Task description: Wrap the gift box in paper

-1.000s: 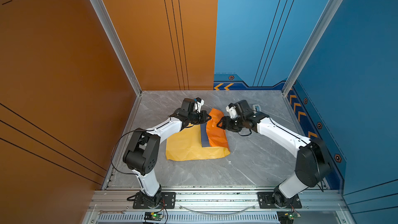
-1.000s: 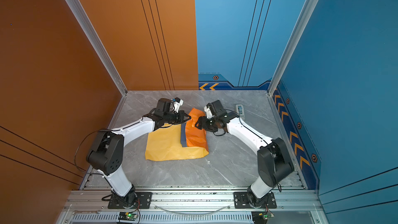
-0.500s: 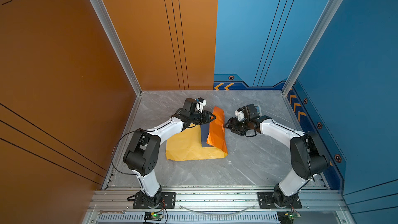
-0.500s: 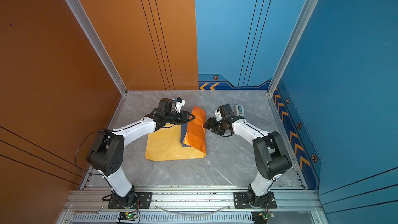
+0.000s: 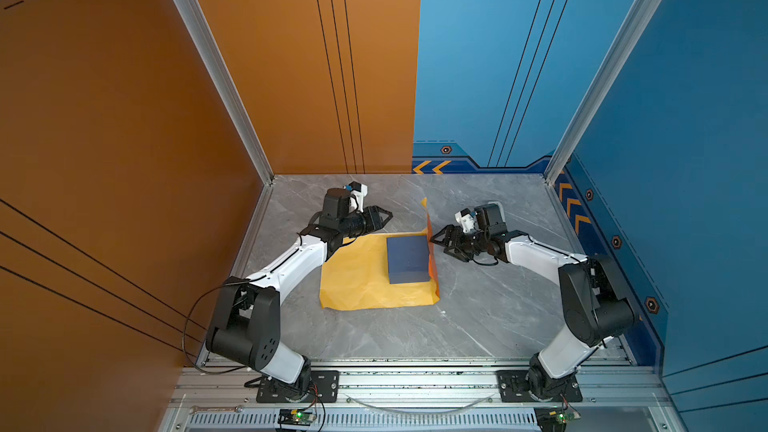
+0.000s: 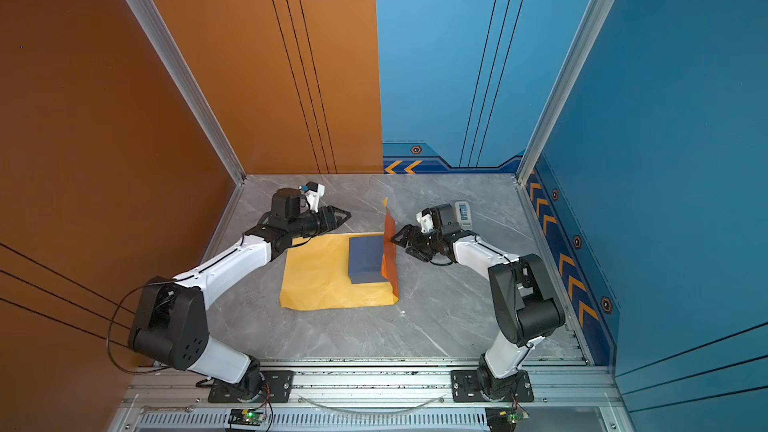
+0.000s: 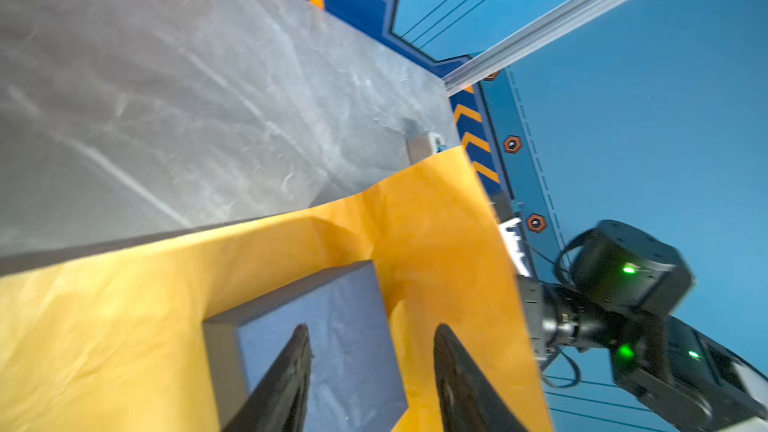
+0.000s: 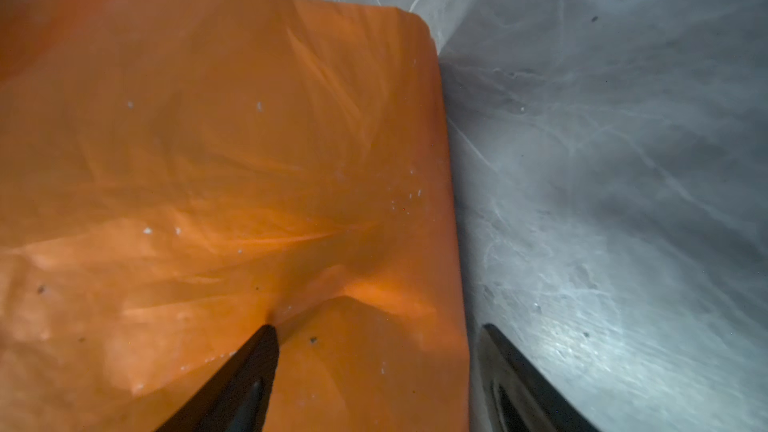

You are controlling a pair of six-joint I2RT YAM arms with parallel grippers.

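The paper is lying yellow face up on the grey table, and the gift box is sitting on it, covering the part beneath. Whether the box is holding anything cannot be told.

On the box's side facing the right arm, the sheet is turning up into an orange flap that is standing upright against the box. It is hiding that side in both top views. In the right wrist view it is blocking the box entirely.

The tape dispenser is standing well beyond the flap from the box. In a top view the right wrist is covering nearly all of it. In the blurred left wrist view only its top is peeking over the flap's edge.

The left gripper is hovering near the box's far corner on the left arm's side, jaws spread and gripping nothing. The frame edge is cutting off the box's nearest corner there.

The right gripper is facing the flap's orange side with jaws spread wide. One fingertip is denting the paper, while the other is hanging over bare table.
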